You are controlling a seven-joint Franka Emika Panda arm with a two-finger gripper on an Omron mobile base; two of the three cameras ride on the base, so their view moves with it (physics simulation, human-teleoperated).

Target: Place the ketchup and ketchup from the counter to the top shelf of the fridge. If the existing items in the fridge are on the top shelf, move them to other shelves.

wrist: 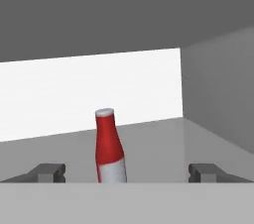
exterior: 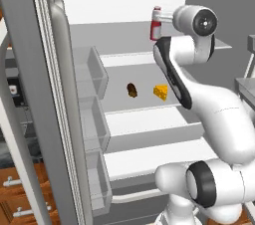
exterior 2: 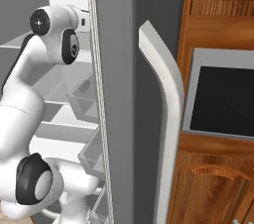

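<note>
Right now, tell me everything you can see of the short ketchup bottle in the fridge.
The short ketchup bottle is a small red squeeze bottle with a pale flat cap and a white label around its lower body; it looks like smooth plastic. It stands upright on the top shelf of the fridge, in front of the bright back wall. The gripper is open, its fingertips spread to either side of the bottle and clear of it.
</note>
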